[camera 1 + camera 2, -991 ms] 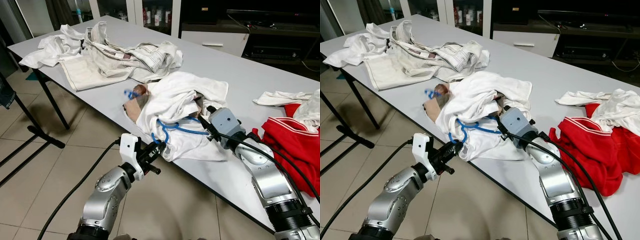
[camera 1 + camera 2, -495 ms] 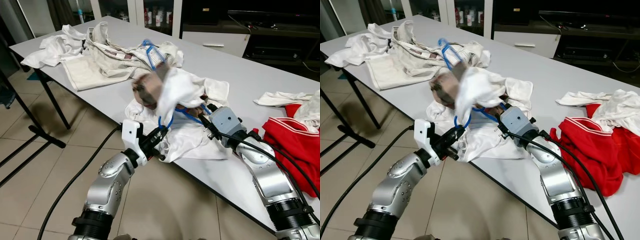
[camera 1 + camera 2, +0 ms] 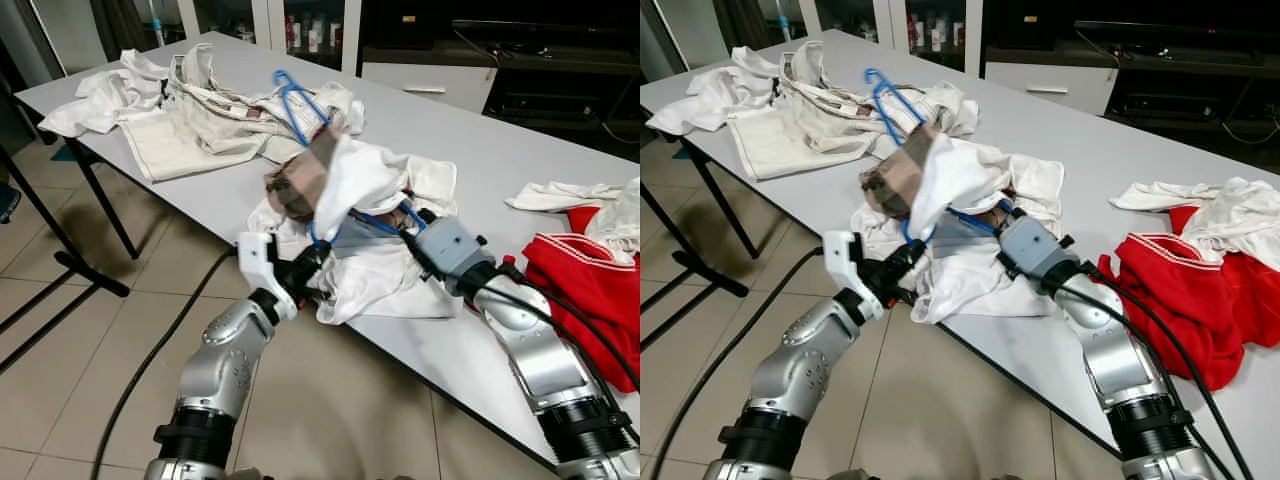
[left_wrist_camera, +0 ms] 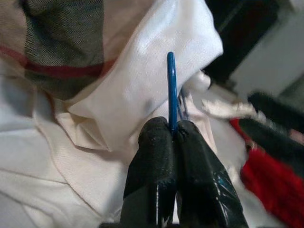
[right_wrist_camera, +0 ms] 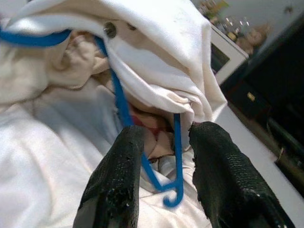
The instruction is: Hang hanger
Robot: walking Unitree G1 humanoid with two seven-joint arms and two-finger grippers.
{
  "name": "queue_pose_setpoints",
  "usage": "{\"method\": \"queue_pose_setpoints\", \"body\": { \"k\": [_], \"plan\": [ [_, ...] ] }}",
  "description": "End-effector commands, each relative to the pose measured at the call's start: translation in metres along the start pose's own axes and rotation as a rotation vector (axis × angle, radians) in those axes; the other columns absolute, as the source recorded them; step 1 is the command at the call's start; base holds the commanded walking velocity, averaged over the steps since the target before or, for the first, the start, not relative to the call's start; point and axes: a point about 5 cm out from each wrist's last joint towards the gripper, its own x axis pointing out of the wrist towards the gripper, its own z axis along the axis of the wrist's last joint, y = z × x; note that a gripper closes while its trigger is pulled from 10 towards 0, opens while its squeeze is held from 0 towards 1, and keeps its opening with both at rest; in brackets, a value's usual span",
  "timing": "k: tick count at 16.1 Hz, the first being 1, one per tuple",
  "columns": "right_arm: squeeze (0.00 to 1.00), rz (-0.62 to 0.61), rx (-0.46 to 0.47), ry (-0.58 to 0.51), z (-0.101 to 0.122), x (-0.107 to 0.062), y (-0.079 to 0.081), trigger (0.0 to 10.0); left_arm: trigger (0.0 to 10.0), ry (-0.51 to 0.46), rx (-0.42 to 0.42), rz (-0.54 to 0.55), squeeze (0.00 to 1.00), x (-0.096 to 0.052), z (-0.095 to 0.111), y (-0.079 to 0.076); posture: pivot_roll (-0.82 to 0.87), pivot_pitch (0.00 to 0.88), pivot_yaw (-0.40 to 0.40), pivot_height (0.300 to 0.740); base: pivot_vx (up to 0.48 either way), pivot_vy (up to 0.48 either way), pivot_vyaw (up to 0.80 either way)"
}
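Left gripper (image 4: pixel 173 135) is pinched tight on the blue hanger (image 3: pixel 296 103), tilted up off the table (image 3: pixel 520 150) with the white garment (image 3: pixel 365 185) draped over it. Right gripper (image 5: pixel 159 142) is spread around the hanger's lower hook — I'd lift slowly, keeping the cloth from sliding off.

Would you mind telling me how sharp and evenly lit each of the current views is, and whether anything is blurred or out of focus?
Left and right eye views: evenly lit, the lifted cloth and blue hanger slightly motion-blurred. Left wrist view: the left gripper pinching the hanger is in focus, the red garment behind it blurred. Right wrist view: the right gripper is soft at close range, the white garment bright, the background dim and blurred.
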Motion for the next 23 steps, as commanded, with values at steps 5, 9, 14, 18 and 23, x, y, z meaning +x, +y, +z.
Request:
{"method": "queue_pose_setpoints", "body": {
  "k": [5,9,14,18,23],
  "plan": [
    [0.00,0.040,-0.079,0.006,-0.004,-0.003,0.017,10.0,0.0,-0.105,-0.119,-0.073,0.00,0.019,0.036,-0.023,0.02,0.000,-0.006,0.723,0.000,0.000,0.00],
    [0.00,-0.065,-0.142,-0.012,0.003,0.001,0.009,10.0,0.0,-0.100,-0.163,-0.114,0.00,0.026,0.043,-0.035,0.01,0.000,0.000,0.723,0.000,0.000,0.00],
    [0.32,-0.087,-0.123,-0.003,0.011,0.008,0.023,10.0,0.0,-0.089,-0.183,-0.105,0.00,0.024,0.042,-0.035,0.01,0.002,0.000,0.723,0.000,0.000,0.00],
    [1.00,0.018,-0.089,-0.040,0.019,0.005,0.038,10.0,0.0,-0.094,-0.187,-0.108,0.00,0.024,0.045,-0.036,0.01,0.003,0.001,0.723,0.000,0.000,0.00],
    [0.00,-0.150,-0.141,0.057,0.012,0.022,0.027,10.0,0.0,-0.086,-0.194,-0.129,0.00,0.025,0.044,-0.040,0.01,0.004,0.005,0.723,0.000,0.000,0.00]
  ]
}}
